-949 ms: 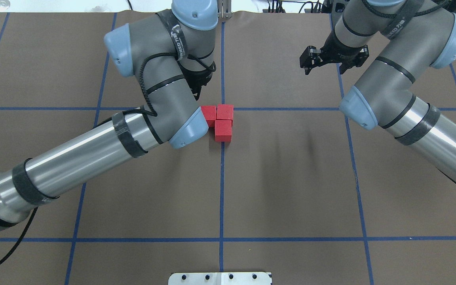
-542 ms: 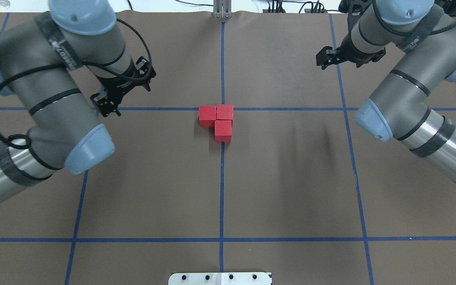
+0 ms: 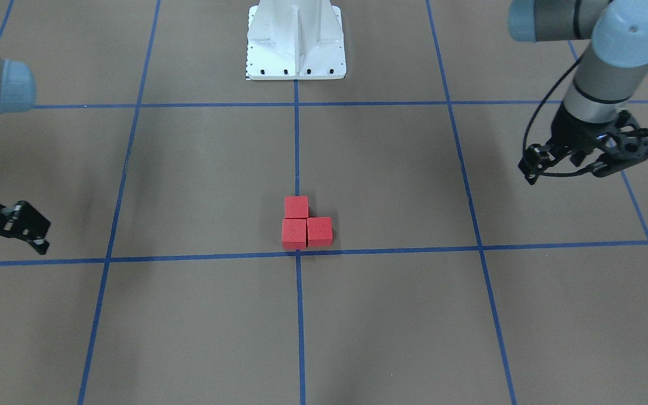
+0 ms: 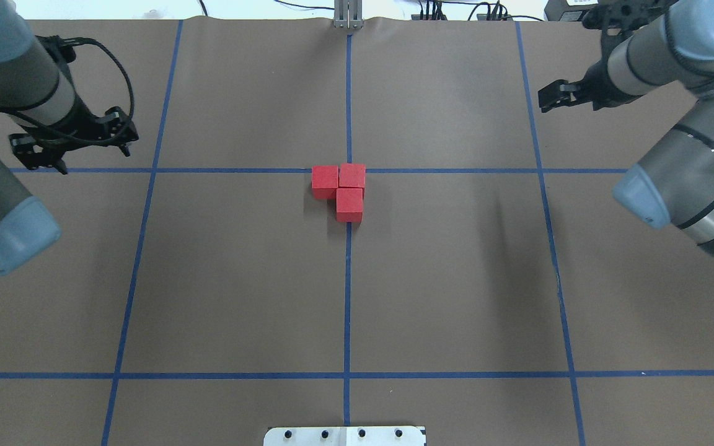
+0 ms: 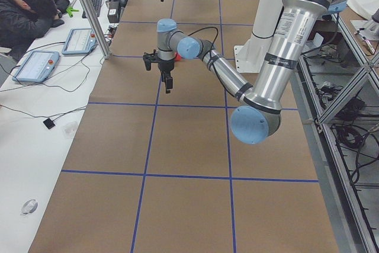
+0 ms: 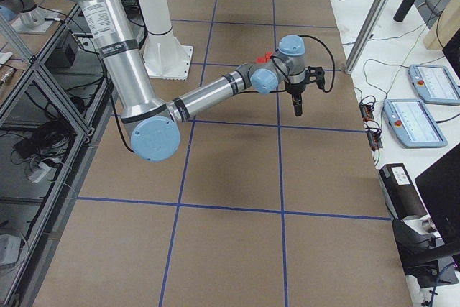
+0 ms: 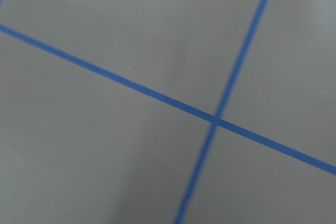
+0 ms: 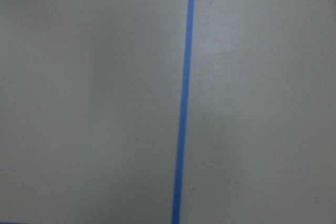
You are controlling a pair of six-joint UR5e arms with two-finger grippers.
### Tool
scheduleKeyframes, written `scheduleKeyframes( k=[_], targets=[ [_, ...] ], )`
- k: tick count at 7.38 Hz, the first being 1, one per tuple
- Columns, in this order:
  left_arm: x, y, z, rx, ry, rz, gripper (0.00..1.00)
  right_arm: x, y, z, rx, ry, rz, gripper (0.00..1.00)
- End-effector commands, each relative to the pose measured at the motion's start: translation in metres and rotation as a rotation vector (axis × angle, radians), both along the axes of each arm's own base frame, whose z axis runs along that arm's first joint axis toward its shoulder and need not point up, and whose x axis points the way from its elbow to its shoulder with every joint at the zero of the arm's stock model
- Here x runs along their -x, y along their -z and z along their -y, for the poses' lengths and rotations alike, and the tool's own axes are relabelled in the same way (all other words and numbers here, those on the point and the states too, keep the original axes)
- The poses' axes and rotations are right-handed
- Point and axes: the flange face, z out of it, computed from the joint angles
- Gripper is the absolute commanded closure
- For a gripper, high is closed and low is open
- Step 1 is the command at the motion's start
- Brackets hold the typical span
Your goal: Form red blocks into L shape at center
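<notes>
Three red blocks (image 4: 325, 181) (image 4: 352, 175) (image 4: 349, 204) sit touching in an L shape at the center tape crossing (image 4: 348, 170). They also show in the front view (image 3: 296, 207) (image 3: 294, 233) (image 3: 319, 231), just behind the crossing (image 3: 297, 254). My left gripper (image 4: 87, 152) is open and empty, far to the blocks' left; it also shows in the front view (image 3: 574, 166). My right gripper (image 4: 558, 99) is open and empty, far to their right and further back; it also shows in the front view (image 3: 6, 239). Both wrist views show brown paper and tape lines, the right one also the table's far edge and things beyond it.
The white robot base plate (image 3: 296, 39) stands at the robot's side of the table. A metal post (image 4: 348, 15) stands at the far edge. A seated operator (image 5: 29, 4) and tablets (image 5: 35, 66) are on the side bench beyond the table.
My left arm has swung away from beside the blocks to the far left. My right arm has drawn further right and back. The blocks have not moved.
</notes>
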Motion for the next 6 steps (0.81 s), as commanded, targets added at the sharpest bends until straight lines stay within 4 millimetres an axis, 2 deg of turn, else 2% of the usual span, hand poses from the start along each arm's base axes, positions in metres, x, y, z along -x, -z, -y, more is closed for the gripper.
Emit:
scheduleKeyframes(
  k=[1,2,3,4,5,6],
  targets=[
    [0.122,-0.071,0.005,-0.073,-0.188,-0.096,0.00,-0.115,-0.049,0.006,0.080,0.089,-0.082,0.01],
    [0.163,-0.105,0.015,-0.037,-0.173,-0.164,0.00,-0.156,-0.074,-0.002,0.084,0.137,-0.109,0.01],
    [0.193,-0.135,0.005,-0.034,-0.182,-0.153,0.00,-0.184,-0.109,-0.015,0.093,0.180,-0.092,0.01],
    [0.226,-0.164,0.005,-0.016,-0.148,-0.153,0.00,-0.197,-0.145,-0.025,0.147,0.178,-0.062,0.01],
    [0.253,-0.175,0.001,-0.053,-0.159,-0.140,0.00,-0.206,-0.163,-0.030,0.180,0.164,-0.064,0.01],
    [0.257,-0.189,-0.016,-0.055,-0.165,-0.140,0.00,-0.209,-0.188,-0.046,0.203,0.164,-0.073,0.01]
  ],
)
